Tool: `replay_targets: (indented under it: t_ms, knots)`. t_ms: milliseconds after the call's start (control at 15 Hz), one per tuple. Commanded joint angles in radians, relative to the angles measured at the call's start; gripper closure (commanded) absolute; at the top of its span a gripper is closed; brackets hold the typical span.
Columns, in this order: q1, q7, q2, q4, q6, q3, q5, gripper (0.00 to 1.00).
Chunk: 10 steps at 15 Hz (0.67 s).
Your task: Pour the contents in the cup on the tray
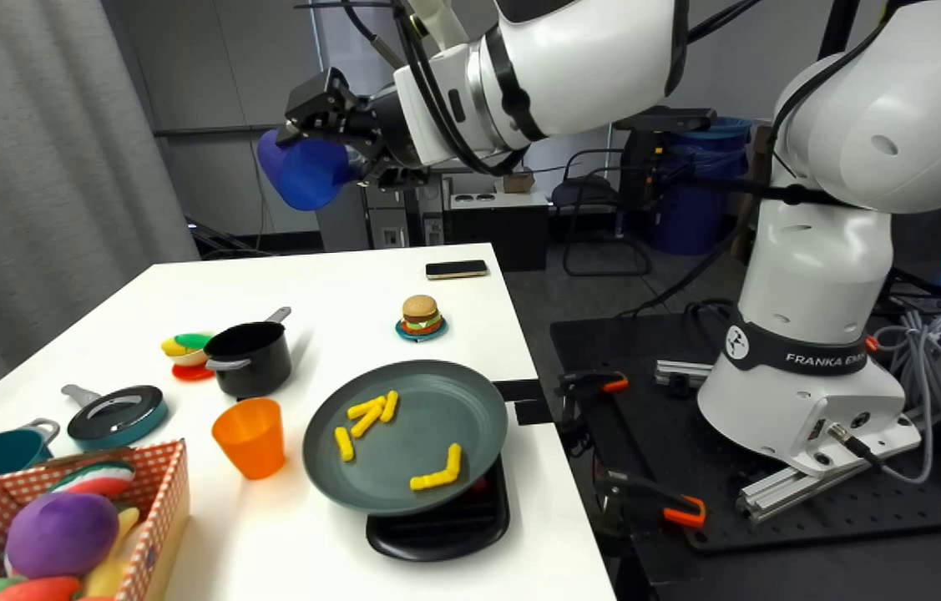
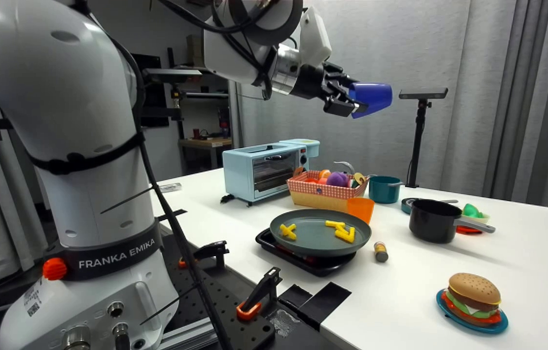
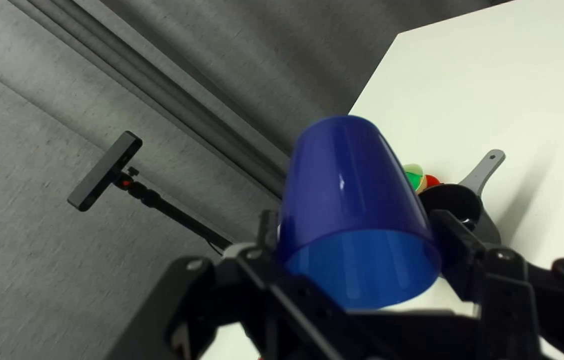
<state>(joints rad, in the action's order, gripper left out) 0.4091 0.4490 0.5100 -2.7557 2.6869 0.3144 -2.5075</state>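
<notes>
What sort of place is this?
Probably a robotics lab with a mock kitchen: a Franka arm on a perforated plate, a camera-like bar on a stand, and a toy burger.

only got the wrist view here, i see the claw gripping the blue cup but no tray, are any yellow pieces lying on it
Observer: Yes, several yellow pieces lie on the round grey-green tray, in both exterior views.
Operator: good, and is the tray sitting straight on the table
Observer: No, it rests on a black base, which stands on the white table.
</notes>
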Motion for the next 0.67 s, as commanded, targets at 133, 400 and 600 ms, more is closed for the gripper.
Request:
replay_targets:
  t_ms: [133,400,600]
  knots:
    - [0.036,0.066,-0.022,0.0,-0.006,-0.029,0.078,0.5]
    - [0.054,0.075,-0.018,0.011,0.012,-0.052,0.261,0.5]
    - [-0.15,-0.005,-0.028,0.009,-0.059,-0.281,0.415,0.5]
